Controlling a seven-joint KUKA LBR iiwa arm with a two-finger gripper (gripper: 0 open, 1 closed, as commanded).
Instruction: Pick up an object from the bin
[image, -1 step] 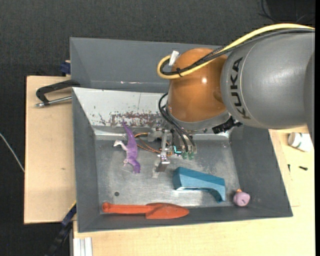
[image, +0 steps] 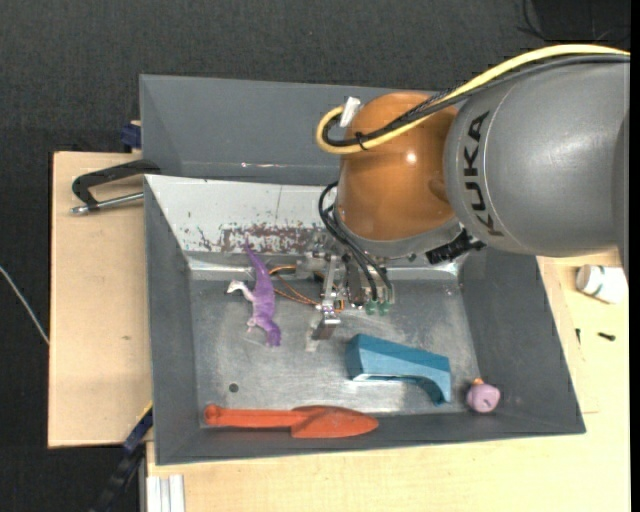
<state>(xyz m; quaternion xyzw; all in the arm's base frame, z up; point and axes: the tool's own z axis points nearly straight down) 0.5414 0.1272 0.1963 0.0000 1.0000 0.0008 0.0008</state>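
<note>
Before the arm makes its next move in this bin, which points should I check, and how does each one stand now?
1. Position of the gripper within the bin: ok, it hangs low near the middle, away from the walls.
2. Hold of the gripper on a thing: cannot tell.
3. Access to the purple dinosaur: ok, it lies alone just left of the gripper.
4. Access to the blue block: ok, it lies apart, at the gripper's lower right.
5. Room around the orange-red long toy: not ok, it lies along the front wall.
</note>
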